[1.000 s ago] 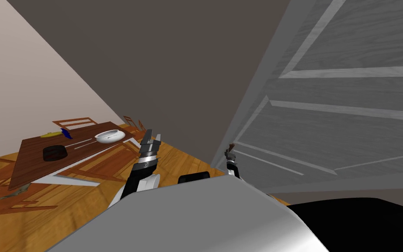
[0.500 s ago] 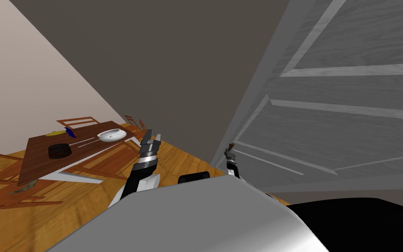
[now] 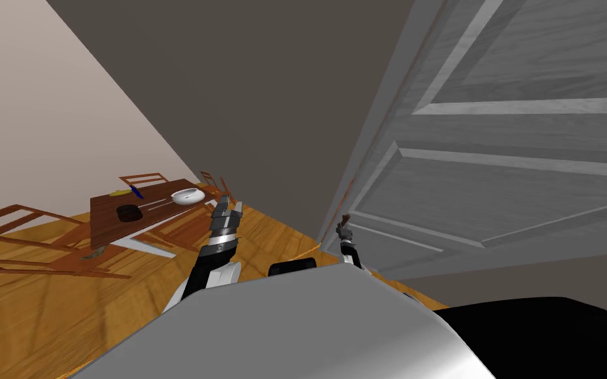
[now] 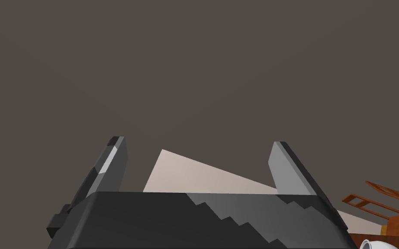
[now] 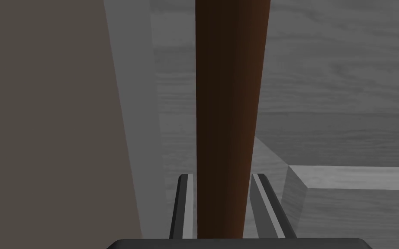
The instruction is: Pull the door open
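Door (image 3: 506,164) swung slightly further open, grey wood-grain panels, brown cylindrical handle (image 5: 226,86) clamped by right gripper (image 5: 222,178), left gripper (image 4: 197,143) spread open.

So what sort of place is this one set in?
Probably a house's dining room: a wooden dining table bearing a white bowl, wooden chairs by it, a wood floor, and a grey panelled door whose brown handle my right end effector grips.
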Motion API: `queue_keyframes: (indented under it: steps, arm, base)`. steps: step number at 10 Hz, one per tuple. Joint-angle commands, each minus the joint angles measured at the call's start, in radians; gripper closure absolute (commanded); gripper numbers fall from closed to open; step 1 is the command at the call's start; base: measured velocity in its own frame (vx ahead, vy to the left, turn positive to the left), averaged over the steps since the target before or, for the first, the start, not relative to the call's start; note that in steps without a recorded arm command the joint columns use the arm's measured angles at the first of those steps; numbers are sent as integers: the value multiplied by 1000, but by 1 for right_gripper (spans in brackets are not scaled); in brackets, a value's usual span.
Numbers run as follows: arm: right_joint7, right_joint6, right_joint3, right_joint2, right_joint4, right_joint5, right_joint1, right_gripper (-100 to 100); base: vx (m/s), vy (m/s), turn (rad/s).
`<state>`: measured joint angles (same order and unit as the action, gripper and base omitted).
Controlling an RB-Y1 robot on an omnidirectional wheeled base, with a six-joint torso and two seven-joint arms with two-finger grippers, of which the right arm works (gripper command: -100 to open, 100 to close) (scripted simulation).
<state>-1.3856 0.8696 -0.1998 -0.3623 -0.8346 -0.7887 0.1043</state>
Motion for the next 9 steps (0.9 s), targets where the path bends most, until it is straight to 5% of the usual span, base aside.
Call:
queue_keyframes:
  steps: [1, 4, 9]
  arm:
    - [-21, 2, -29, -6, 4, 15, -3, 100]
    - [-26, 0, -40, -10, -1, 20, -3, 100]
    - [-84, 19, -110, -52, -26, 55, 24, 100]
  base:
    - [-232, 4, 47]
    - [-179, -20, 43]
    - [-223, -11, 87]
